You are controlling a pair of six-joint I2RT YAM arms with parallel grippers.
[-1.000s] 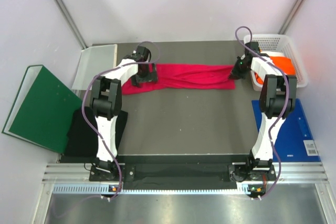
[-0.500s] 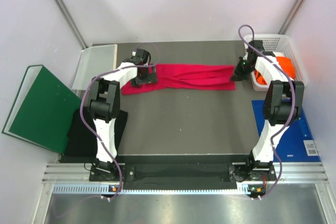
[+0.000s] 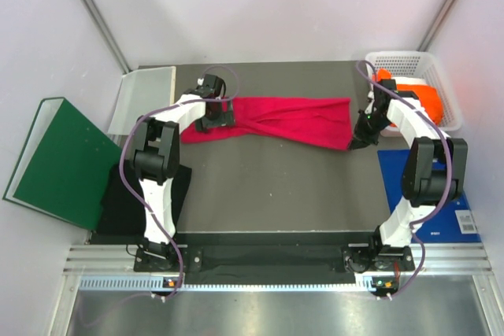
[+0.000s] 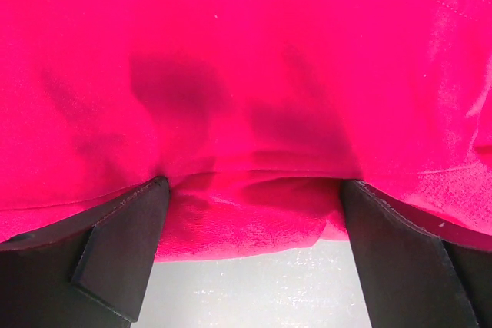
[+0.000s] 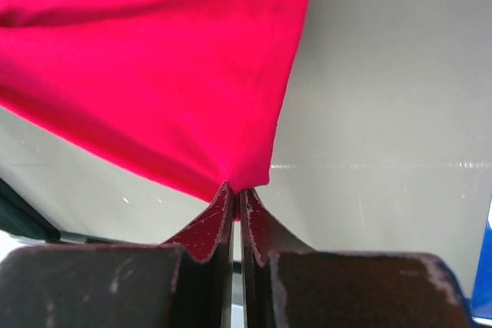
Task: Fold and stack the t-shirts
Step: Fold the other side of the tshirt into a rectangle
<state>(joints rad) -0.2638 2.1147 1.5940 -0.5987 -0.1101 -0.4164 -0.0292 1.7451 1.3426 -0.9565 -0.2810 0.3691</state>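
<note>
Right claw (image 5: 237, 188) pinches only the shirt (image 3: 291, 120) corner, which may slip out under tension; left claw (image 4: 251, 186) gapes.

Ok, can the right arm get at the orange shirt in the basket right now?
Not right now, probably: the right pincer is shut on a corner of the pink shirt. Once it lets go, the orange shirt lies uncovered in the open basket beside it.

Three t-shirts (image 3: 291, 120), two arms (image 3: 161, 155), one basket (image 3: 402, 59), one binder (image 3: 59, 159), one board (image 3: 441, 202).
</note>
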